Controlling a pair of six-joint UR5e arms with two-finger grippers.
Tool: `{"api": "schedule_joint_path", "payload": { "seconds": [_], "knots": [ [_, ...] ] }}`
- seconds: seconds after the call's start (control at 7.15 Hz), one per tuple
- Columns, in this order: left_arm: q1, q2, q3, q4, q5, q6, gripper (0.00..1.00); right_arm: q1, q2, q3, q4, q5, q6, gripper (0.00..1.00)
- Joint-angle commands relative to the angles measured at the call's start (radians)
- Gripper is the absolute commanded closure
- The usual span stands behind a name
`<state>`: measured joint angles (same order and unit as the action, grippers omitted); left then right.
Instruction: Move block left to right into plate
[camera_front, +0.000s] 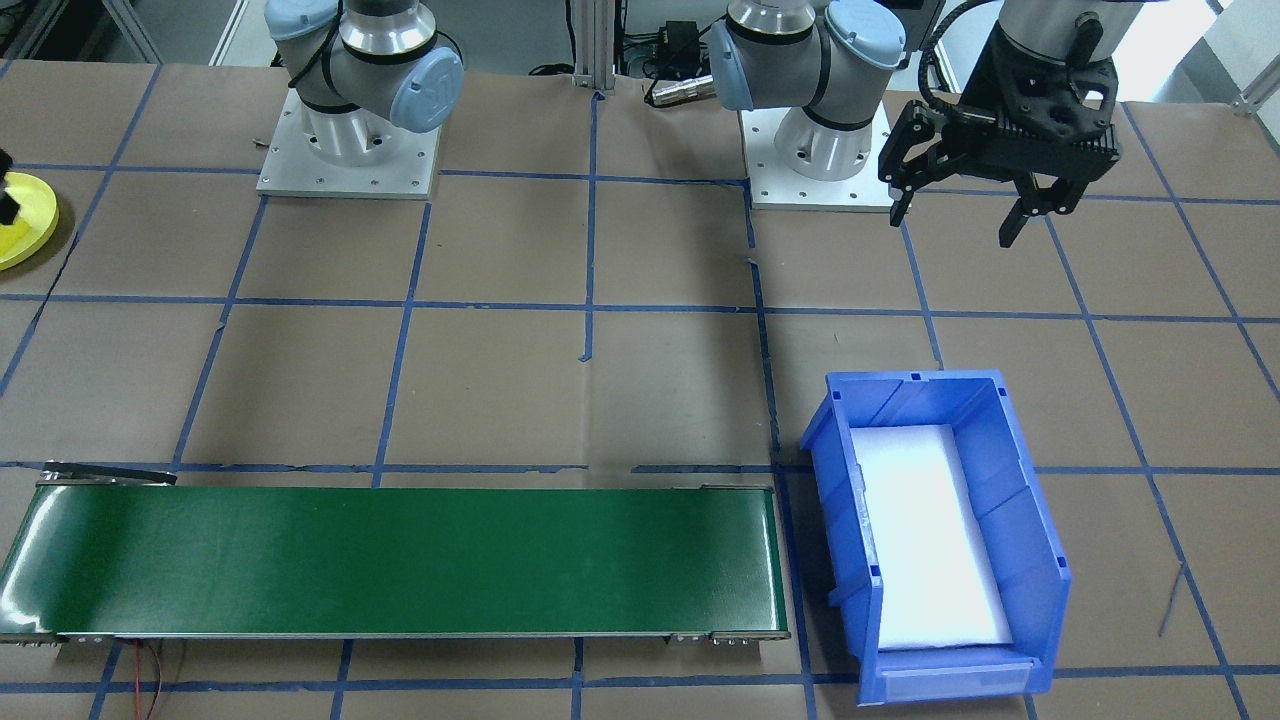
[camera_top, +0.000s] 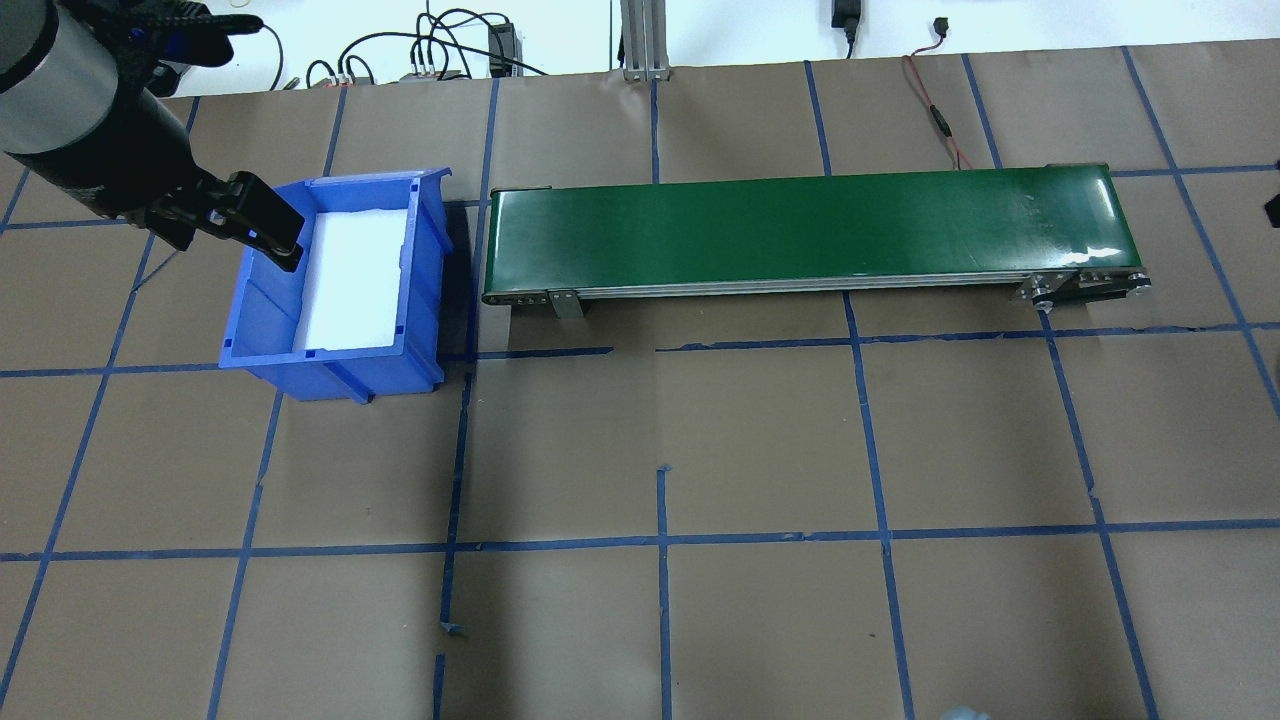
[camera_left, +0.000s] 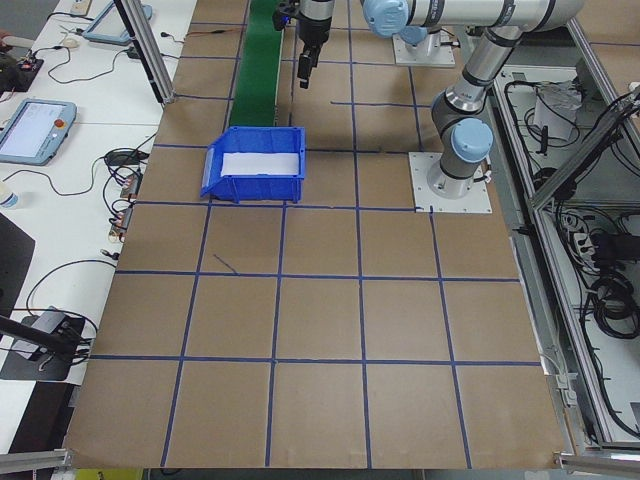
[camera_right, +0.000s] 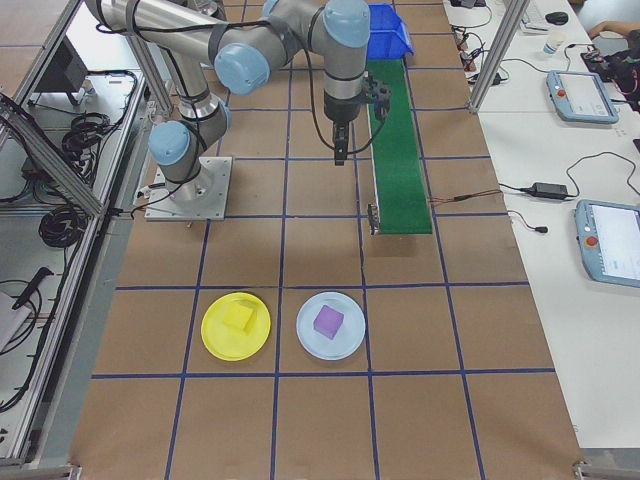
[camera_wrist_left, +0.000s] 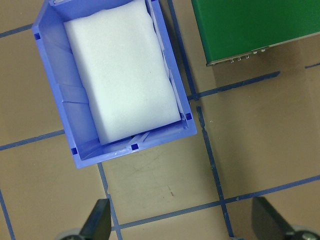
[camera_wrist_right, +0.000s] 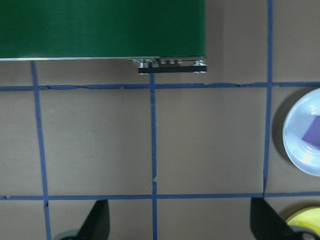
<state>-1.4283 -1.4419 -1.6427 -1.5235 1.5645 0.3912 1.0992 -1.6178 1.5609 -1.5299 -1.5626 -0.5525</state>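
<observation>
Front camera: I see the left gripper (camera_front: 958, 213) hanging with jaws spread, empty. Right-side camera: the yellow block (camera_right: 238, 318) sits in the yellow plate (camera_right: 236, 326), well away from the right gripper (camera_wrist_right: 178, 220), whose jaws gape empty in its wrist view.

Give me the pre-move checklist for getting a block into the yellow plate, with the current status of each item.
1. Left gripper open and holding nothing: ok.
2. Right gripper open and holding nothing: ok.
3. Block waiting in the blue bin: not ok, only the white foam shows inside.
4. Block on the green conveyor belt: not ok, none shows.
5. Yellow plate free: not ok, a yellow block lies on it.
6. Neighbouring pale plate apart from the yellow one: ok; it holds a purple block.
</observation>
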Motion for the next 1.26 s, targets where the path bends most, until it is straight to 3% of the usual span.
{"api": "schedule_joint_path", "payload": {
  "seconds": [0.0,0.14,0.42,0.7,1.12],
  "knots": [
    [0.000,-0.002,0.003,0.002,-0.001,0.002,0.00,0.309,0.004,0.007,-0.015,0.004,0.157,0.00],
    [0.000,-0.002,0.003,0.000,0.000,0.002,0.00,0.406,0.010,0.010,-0.089,-0.002,0.369,0.00],
    [0.000,-0.002,0.001,0.000,0.000,0.002,0.00,0.532,0.012,0.036,-0.122,-0.011,0.608,0.00],
    [-0.003,0.001,0.000,-0.001,-0.006,-0.024,0.00,0.544,0.012,0.033,-0.110,-0.014,0.652,0.00],
    [-0.076,0.006,-0.003,-0.011,-0.004,-0.355,0.00,0.542,0.010,0.034,-0.105,-0.013,0.652,0.00]
  ]
}}
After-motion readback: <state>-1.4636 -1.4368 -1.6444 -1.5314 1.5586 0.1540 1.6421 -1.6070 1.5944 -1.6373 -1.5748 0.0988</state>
